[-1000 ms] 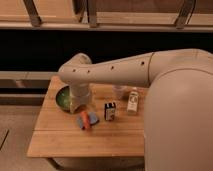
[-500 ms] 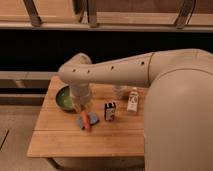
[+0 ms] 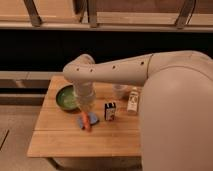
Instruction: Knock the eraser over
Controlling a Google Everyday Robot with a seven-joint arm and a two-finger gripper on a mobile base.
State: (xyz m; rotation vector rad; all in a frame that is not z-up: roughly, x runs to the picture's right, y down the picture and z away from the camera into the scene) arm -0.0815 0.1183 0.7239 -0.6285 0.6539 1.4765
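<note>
Arm (image 3: 115,72) barely shifted; pincer (image 3: 86,114) obscured under wrist (image 3: 84,97), near upright eraser (image 3: 110,111).

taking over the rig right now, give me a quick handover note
Pincer: high over the wooden table, well above the blue and orange flat thing, beside the eraser, apparently not touching it.
Eraser: upright, between the pincer and the white bottle.
Done: nothing yet; the eraser is not knocked over.
Left: probably sweep the pincer sideways into the eraser to tip it.
</note>
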